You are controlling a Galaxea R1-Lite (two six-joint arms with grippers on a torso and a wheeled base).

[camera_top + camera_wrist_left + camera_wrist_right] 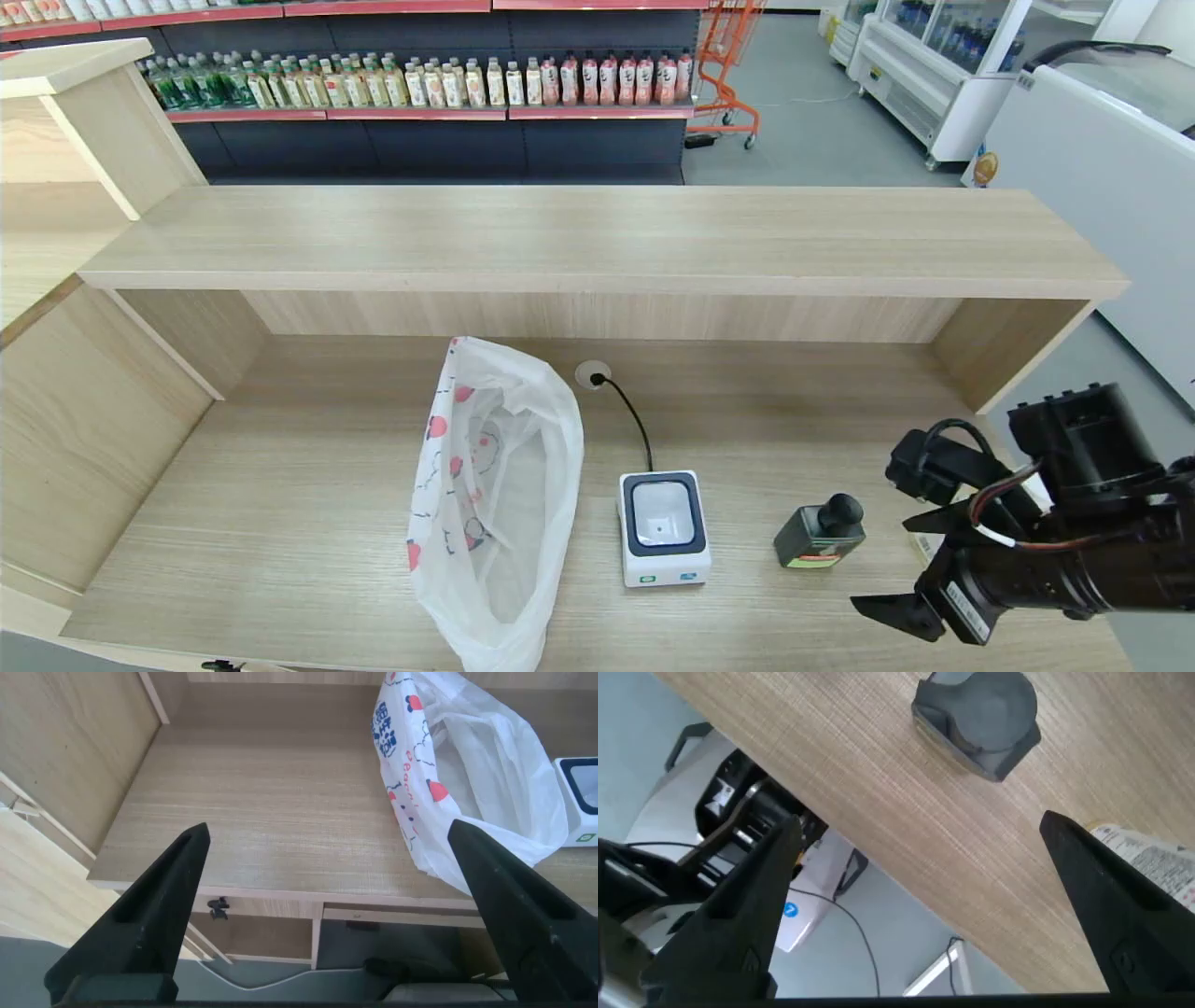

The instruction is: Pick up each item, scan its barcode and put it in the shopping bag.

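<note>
**Both grippers open and empty; one item half hidden by the right arm**

The shopping bag (495,504), white translucent plastic with red and dark print, lies on the wooden counter (280,485) left of centre. Its mouth is open upward, and its near end is cut off at the picture's edge. I cannot tell through the folds whether anything lies inside.

Just right of the bag sits the white scanner (663,527), with a dark frame round its window. Its black cable (635,420) runs to a hole at the far side of the counter.

Right of the scanner, apart from it, is a dark bottle (820,537) with a rounded black cap and a pale label. It seems to stand upright. A white package (924,543) with small print lies further right, mostly hidden behind the right arm. The right wrist view cuts it off too (1148,859), so what it is cannot be made out.

The right gripper (882,565) hangs near the counter's near right edge, just right of the bottle (980,719). Its jaws are spread wide and hold nothing.

The left gripper (329,831) is over the near edge of the counter, left of the bag (467,775). Its fingers are also wide apart with nothing between them.
</note>
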